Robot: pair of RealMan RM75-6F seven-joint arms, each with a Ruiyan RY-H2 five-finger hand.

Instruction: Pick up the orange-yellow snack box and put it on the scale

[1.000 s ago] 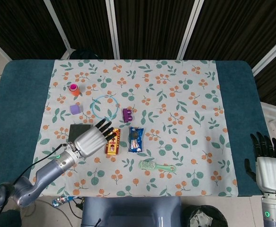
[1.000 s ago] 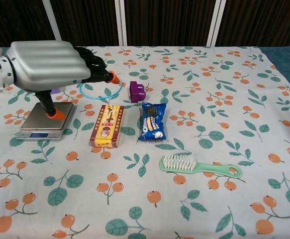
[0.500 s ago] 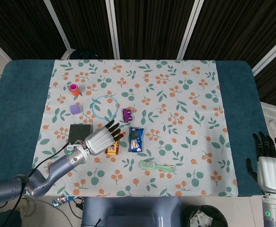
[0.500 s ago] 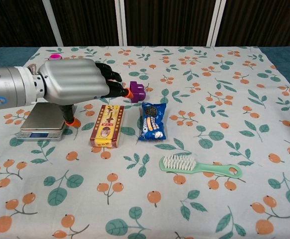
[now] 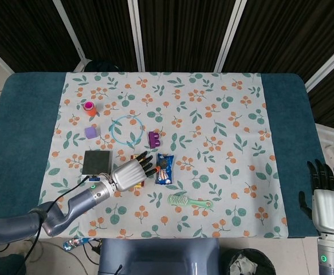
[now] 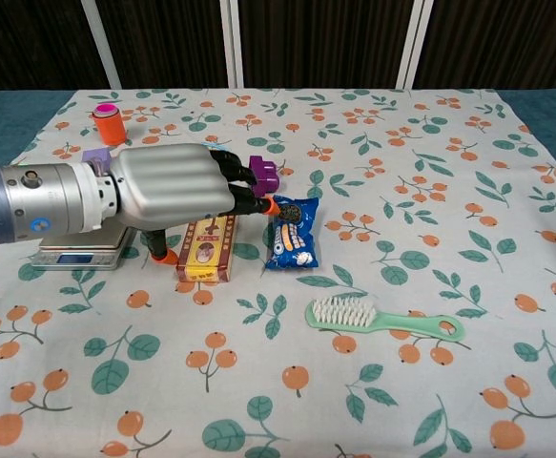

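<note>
We saw a worktop (image 5: pixel 23 132) covered in teal fabric, with a white cloth (image 5: pixel 224 114) printed with orange berries and green leaves laid across its middle. Behind it hung dark curtains (image 5: pixel 178 34) divided by white slanted bars (image 5: pixel 133 34).

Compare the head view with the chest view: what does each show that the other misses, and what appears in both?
Only the head view shows the right hand, idle off the table's right edge, and the blue ring. Only the chest view clearly shows the scale's display on its front. Both show the left hand over the snack box, plus the scale, the blue cookie packet, the green brush and the purple toy.
</note>
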